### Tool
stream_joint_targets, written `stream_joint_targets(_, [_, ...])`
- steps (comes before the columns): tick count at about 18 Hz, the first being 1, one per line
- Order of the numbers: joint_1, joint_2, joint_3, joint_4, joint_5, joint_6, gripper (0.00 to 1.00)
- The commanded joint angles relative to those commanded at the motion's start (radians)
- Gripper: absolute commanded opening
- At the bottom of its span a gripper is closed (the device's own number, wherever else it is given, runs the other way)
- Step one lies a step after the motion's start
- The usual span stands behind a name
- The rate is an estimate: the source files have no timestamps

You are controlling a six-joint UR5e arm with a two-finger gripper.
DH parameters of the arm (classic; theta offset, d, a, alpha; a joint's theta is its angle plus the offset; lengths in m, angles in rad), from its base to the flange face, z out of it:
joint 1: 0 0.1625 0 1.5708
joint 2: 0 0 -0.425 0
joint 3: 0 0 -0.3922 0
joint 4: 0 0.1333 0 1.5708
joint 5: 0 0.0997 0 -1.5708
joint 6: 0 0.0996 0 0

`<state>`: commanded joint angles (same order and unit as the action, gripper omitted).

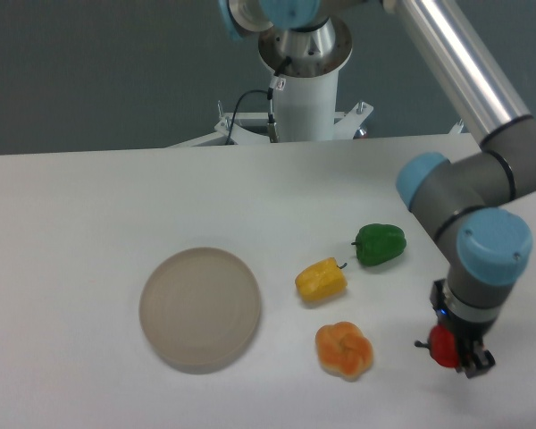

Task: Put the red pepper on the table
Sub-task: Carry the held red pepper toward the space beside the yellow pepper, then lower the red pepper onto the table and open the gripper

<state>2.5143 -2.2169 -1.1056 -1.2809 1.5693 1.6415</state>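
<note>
One small glossy red pepper [441, 347] is being gripped by the gripper [456, 354] above the white tabletop [89, 206]. Three other peppers, orange [344, 349], yellow [321, 280] and green [380, 244], and one round beige plate [200, 307] are resting on the tabletop.

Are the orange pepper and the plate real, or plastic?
The orange pepper looks like a plastic toy: smooth, even lobes with a slight sheen. The plate looks matte beige, maybe plastic or ceramic; its dull, plain surface doesn't show which.
</note>
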Motion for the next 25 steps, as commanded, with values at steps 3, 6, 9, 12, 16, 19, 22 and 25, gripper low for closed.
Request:
stream_joint_targets(3, [-0.021, 0.086, -0.110, 0.000, -0.015, -0.054, 0.39])
stream_joint_targets(6, [-0.035, 0.141, -0.198, 0.003, -0.020, -0.069, 0.39])
stream_joint_targets(9, [-0.045, 0.134, -0.206, 0.009, -0.017, -0.085, 0.39])
stream_joint_targets(12, [-0.028, 0.117, -0.198, 0.015, -0.012, -0.069, 0.39])
stream_joint_targets(16, [0.004, 0.057, -0.155, 0.024, -0.012, -0.066, 0.39])
stream_joint_targets(19, [0.027, 0.008, -0.132, 0.078, -0.018, -0.065, 0.39])
stream_joint_targets(22, [0.032, -0.027, -0.111, 0.078, -0.023, -0.080, 0.39])
stream_joint_targets(25, [0.044, -0.049, -0.106, 0.078, -0.060, -0.117, 0.39])
